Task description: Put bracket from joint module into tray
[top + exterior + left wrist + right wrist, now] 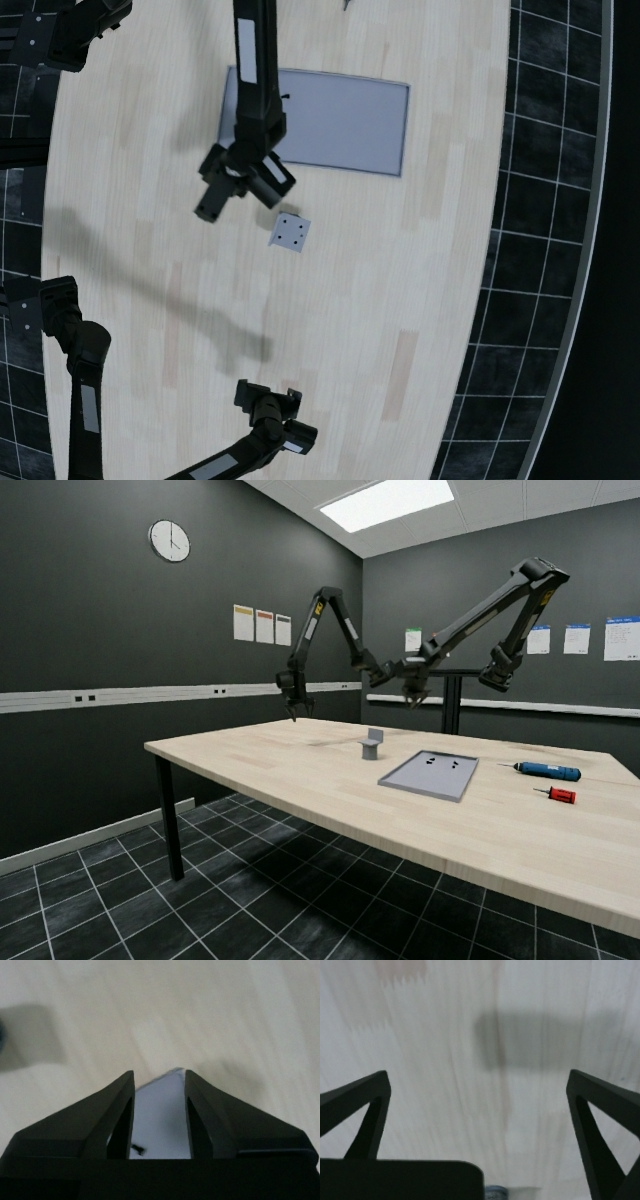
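Observation:
The grey bracket [290,232] [375,734], an angled plate with holes, sits on top of the grey cylindrical joint module [369,753], which stands upright on the table outside the tray. The grey tray [346,124] [413,784] [162,1125] lies beside them. My left gripper [414,703] [159,1080] is partly open and empty, high above the table near a tray corner; its arm covers part of the tray in the top view. My right gripper [303,713] [478,1079] is wide open and empty, high above the table, well away from the bracket.
Small black screws [430,760] [138,1149] lie in the tray. A blue power screwdriver [547,770] and a red screwdriver [562,795] lie beyond the tray. Dark objects at the left edge of the left wrist view and bottom edge of the right wrist view are cut off.

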Robot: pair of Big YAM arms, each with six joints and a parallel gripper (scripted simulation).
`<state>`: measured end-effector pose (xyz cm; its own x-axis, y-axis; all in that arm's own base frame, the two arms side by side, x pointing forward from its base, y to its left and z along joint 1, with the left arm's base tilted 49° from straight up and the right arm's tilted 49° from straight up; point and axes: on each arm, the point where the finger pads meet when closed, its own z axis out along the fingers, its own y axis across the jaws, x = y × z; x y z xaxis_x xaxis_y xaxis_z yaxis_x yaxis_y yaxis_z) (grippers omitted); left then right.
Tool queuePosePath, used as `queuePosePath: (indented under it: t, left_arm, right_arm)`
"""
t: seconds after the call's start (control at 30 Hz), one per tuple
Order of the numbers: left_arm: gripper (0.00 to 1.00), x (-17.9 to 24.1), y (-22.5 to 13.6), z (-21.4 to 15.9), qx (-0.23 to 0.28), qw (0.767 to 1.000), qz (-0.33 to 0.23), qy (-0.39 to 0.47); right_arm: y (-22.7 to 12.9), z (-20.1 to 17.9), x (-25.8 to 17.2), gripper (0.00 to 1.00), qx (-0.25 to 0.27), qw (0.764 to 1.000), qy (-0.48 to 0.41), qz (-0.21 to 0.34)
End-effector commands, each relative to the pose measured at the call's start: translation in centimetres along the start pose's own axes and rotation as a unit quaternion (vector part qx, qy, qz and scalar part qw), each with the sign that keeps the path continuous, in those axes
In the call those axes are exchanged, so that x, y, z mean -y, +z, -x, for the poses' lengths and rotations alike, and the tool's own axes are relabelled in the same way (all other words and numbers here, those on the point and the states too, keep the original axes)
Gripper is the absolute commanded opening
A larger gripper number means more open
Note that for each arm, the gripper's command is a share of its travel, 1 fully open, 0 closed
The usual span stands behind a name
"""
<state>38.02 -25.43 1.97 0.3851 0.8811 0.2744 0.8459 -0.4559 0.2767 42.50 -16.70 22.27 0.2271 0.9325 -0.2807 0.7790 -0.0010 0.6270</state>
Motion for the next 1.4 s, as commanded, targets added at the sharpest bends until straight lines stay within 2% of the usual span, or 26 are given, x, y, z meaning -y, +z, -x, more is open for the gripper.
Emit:
queuePosePath:
  t: [0.0, 0.2, 0.3, 0.67, 0.77, 0.83, 0.9, 1.0, 1.23, 1.33, 1.37]
  left_arm:
    - [0.29, -9.3, 2.1, 0.6, 0.01, 0.996, 0.078, -0.034]
    - [0.29, -13.3, 2.6, 0.2, 0.011, 0.992, 0.117, -0.055]
    - [0.29, -13.7, 2.6, 0.4, 0.012, 0.991, 0.121, -0.055]
    - [0.29, -15.5, 3.2, -0.1, 0.011, 0.988, 0.136, -0.071]
    - [0.29, -15.8, 1.9, 0.7, 0.016, 0.987, 0.145, -0.066]
    - [0.29, -15.8, 1.9, 0.7, 0.016, 0.987, 0.145, -0.066]
    - [0.29, -15.8, 1.9, 0.7, 0.016, 0.987, 0.145, -0.066]
    - [0.29, -15.8, 1.9, 0.7, 0.016, 0.987, 0.145, -0.066]
    - [0.29, -16.9, 5.8, -0.1, 0.012, 0.988, 0.135, -0.068]
    - [0.29, -15.8, 7.4, -0.2, 0.012, 0.989, 0.13, -0.066]
    - [0.29, -15.8, 7.4, -0.2, 0.012, 0.989, 0.13, -0.066]
  right_arm:
    - [-2.8, -1.9, -1.1, 1.0, -0.033, 0.986, -0.152, 0.057]
    - [-3.8, -3.4, -0.6, 1.0, -0.057, 0.962, -0.253, 0.084]
    - [-3.9, -3.5, -0.5, 1.0, -0.058, 0.957, -0.271, 0.087]
    - [-5.9, -7.4, 0.7, 1.0, -0.094, 0.87, -0.458, 0.157]
    - [-6.4, -8.2, 1.1, 1.0, -0.098, 0.842, -0.501, 0.176]
    - [-6.4, -8.2, 1.1, 1.0, -0.098, 0.842, -0.501, 0.176]
    - [-6.7, -8.7, 1.3, 1.0, -0.098, 0.82, -0.532, 0.188]
    - [-7.6, -10.1, 1.8, 1.0, -0.102, 0.775, -0.584, 0.218]
    - [-8.8, -11.8, 2.8, 1.0, -0.098, 0.694, -0.663, 0.264]
    - [-9.4, -12.6, 3.2, 1.0, -0.093, 0.654, -0.694, 0.285]
    - [-9.4, -12.6, 3.2, 1.0, -0.093, 0.654, -0.694, 0.285]
